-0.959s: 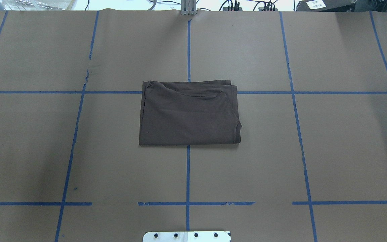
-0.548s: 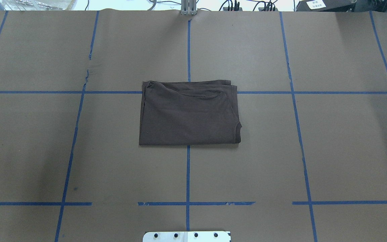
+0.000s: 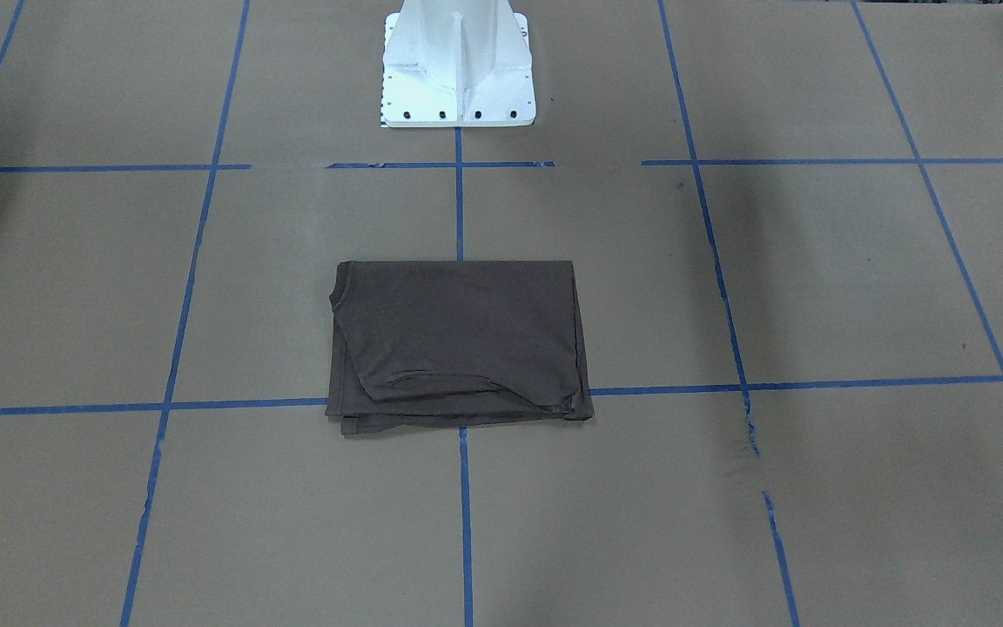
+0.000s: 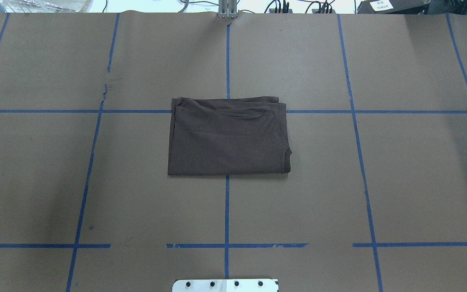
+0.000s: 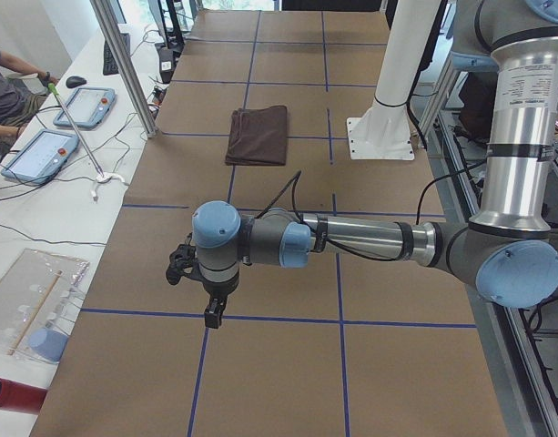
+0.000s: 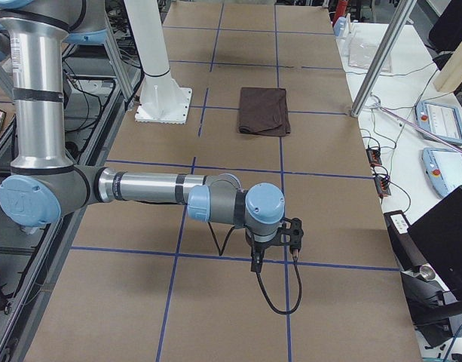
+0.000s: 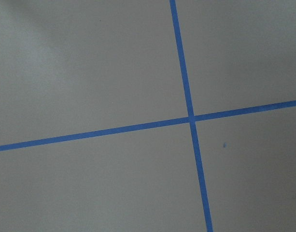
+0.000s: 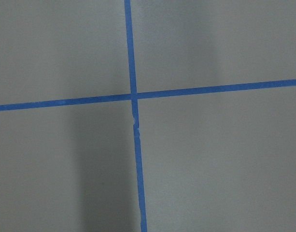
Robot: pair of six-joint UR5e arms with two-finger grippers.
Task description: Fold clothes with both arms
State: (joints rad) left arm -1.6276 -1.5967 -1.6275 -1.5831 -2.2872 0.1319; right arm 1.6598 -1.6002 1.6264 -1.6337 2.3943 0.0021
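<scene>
The clothes are one dark brown T-shirt (image 4: 227, 138), folded into a flat rectangle at the middle of the table. The front-facing view shows its layered edges on the near side (image 3: 458, 340). Neither arm touches it. My left arm reaches out far from the shirt (image 5: 258, 135), with the left gripper (image 5: 183, 264) hanging above bare paper. My right arm is likewise far from the shirt (image 6: 264, 110), its right gripper (image 6: 291, 235) over a tape crossing. I cannot tell whether either gripper is open or shut. Both wrist views show only paper and blue tape.
Brown paper with blue tape grid lines (image 4: 227, 211) covers the table. The white pedestal base (image 3: 456, 65) stands behind the shirt. Tablets (image 5: 40, 150), cables and a person's arm are on the side bench; an upright metal post (image 5: 124, 64) stands at the table edge.
</scene>
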